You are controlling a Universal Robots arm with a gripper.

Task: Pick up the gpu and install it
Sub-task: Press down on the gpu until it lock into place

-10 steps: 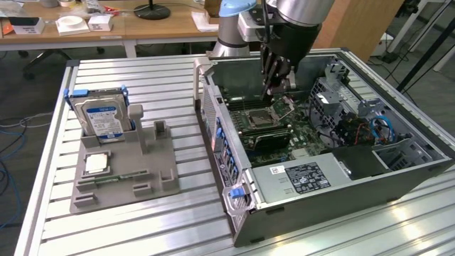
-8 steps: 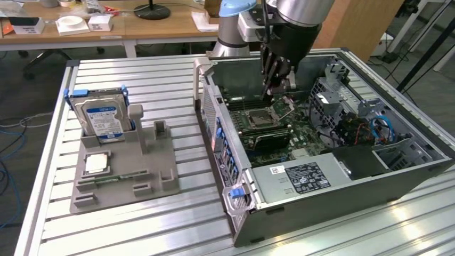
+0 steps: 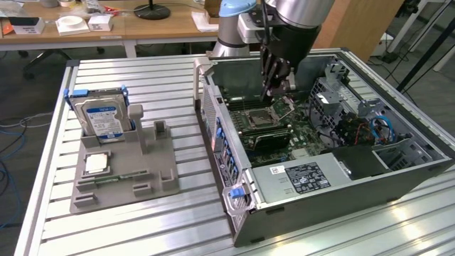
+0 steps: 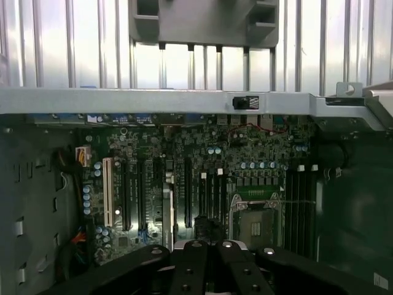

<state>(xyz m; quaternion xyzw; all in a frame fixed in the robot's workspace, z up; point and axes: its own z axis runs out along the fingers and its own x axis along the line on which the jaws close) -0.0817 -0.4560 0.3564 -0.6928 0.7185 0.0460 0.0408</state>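
Observation:
A flat black card, seemingly the gpu [image 3: 267,140], stands on edge in a motherboard slot just beside the CPU socket [image 3: 257,117]. In the wrist view it shows edge-on as a thin strip [image 4: 169,200] among the long slots. My gripper [image 3: 269,97] hangs inside the open computer case [image 3: 242,213], above the socket and apart from the card. Its fingers [image 4: 190,261] are shut, pressed together with nothing visible between them.
On the slatted aluminium table [image 3: 163,224], at the exterior view's left, a grey holder [image 3: 142,170] carries an upright silver hard drive [image 3: 101,118], a CPU chip [image 3: 96,162] and a RAM stick [image 3: 117,177]. Drive cage, cables and the power supply [image 3: 302,178] crowd the case.

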